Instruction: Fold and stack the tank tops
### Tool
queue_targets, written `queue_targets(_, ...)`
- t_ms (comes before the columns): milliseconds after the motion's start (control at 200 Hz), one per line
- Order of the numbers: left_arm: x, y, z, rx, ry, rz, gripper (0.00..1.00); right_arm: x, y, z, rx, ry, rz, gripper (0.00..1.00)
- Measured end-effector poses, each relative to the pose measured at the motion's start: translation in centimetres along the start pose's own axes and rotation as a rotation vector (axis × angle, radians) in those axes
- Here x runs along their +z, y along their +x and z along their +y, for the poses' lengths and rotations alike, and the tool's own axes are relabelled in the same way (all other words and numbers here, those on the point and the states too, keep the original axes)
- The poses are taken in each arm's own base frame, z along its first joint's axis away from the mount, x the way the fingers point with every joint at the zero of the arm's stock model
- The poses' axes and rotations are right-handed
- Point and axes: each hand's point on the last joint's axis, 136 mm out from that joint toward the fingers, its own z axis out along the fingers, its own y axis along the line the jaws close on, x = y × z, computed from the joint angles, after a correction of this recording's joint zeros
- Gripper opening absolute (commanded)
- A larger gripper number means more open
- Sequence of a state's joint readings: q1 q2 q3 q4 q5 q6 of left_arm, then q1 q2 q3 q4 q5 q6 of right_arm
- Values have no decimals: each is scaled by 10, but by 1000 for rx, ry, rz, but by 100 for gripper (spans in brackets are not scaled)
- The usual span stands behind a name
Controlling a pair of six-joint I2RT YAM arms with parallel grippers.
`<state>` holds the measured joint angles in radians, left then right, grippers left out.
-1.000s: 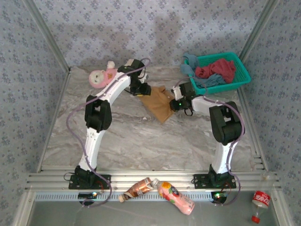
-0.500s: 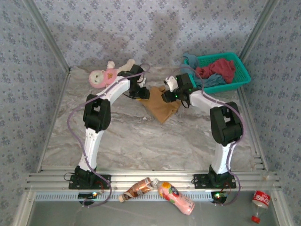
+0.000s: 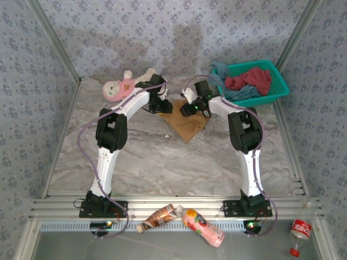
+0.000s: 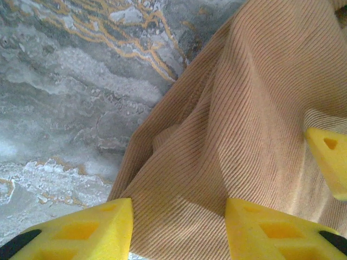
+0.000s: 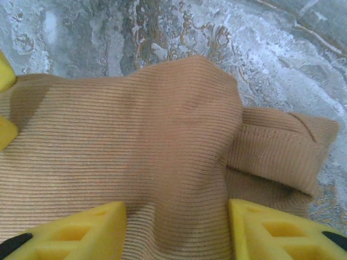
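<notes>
The right arm has swung in from the near-right of the tan-brown tank top (image 3: 187, 125) to its far edge. The right gripper (image 5: 176, 208) has spread its jaws since a second ago, while the left gripper (image 4: 179, 208) has barely shifted at the top's far-left corner.

From overhead I see the tan top lying crumpled on the marble table (image 3: 141, 157). The dark red tank top (image 3: 250, 80) and dusty blue tank top (image 3: 241, 93) are heaped in the teal basket (image 3: 269, 98), off to the tan top's far right. The wrist cameras add the ribbed weave and a folded hem.

Overhead, the gripper bodies cover the top's far edge, so the jaws are hard to make out. Close up, both pincers stand released, yellow fingers apart over the cloth. I cannot tell whether the fingers touch it.
</notes>
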<state>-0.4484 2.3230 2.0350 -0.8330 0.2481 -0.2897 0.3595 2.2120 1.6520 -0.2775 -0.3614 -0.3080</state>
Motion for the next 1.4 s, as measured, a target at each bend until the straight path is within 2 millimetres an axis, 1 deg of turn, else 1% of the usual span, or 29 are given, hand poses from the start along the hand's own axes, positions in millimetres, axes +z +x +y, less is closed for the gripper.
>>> queue_targets(80, 0, 2, 2, -5, 0, 6, 48, 3, 1, -1, -1, -7, 6, 24)
queue_targets(135, 0, 2, 2, -8, 2, 7, 48, 4, 2, 0, 9, -14, 10, 15)
queue_targets(185, -1, 2, 2, -8, 3, 7, 48, 4, 1, 0, 6, -19, 8, 9)
queue_targets(270, -1, 2, 2, -9, 3, 6, 48, 3, 1, 0, 4, -22, 5, 4)
queue_targets(405, -1, 1, 5, -13, 2, 5, 48, -1, -3, 0, -2, -15, -2, 3)
queue_targets(495, -2, 0, 7, -18, 0, 3, 48, -13, -9, -1, -11, 13, -17, 2)
queue_targets(640, -4, -2, 11, -25, -1, -2, 48, -38, -29, -6, -26, 64, -68, 4)
queue_targets(745, -6, -3, 12, -30, 5, -4, 48, -44, -34, -12, -22, 84, -87, 6)
queue_targets(849, -7, -4, 10, -34, 17, -5, 48, -39, -26, -21, 4, 95, -60, 6)
queue_targets(924, -9, -6, 7, -34, 23, -11, 48, -30, -23, -32, 38, 113, -32, 6)
queue_targets(1059, -14, -20, -1, -28, 42, -46, 48, -13, -17, -51, 110, 160, 30, 7)
queue_targets(1179, -13, -31, -7, -30, 53, -71, 48, -10, -4, -60, 180, 198, 84, 9)
queue_targets(1279, -4, -38, -12, -38, 59, -77, 48, -9, 2, -66, 222, 225, 120, 11)
queue_targets(1404, 13, -44, -20, -38, 63, -79, 47, -9, 6, -70, 257, 244, 147, 12)
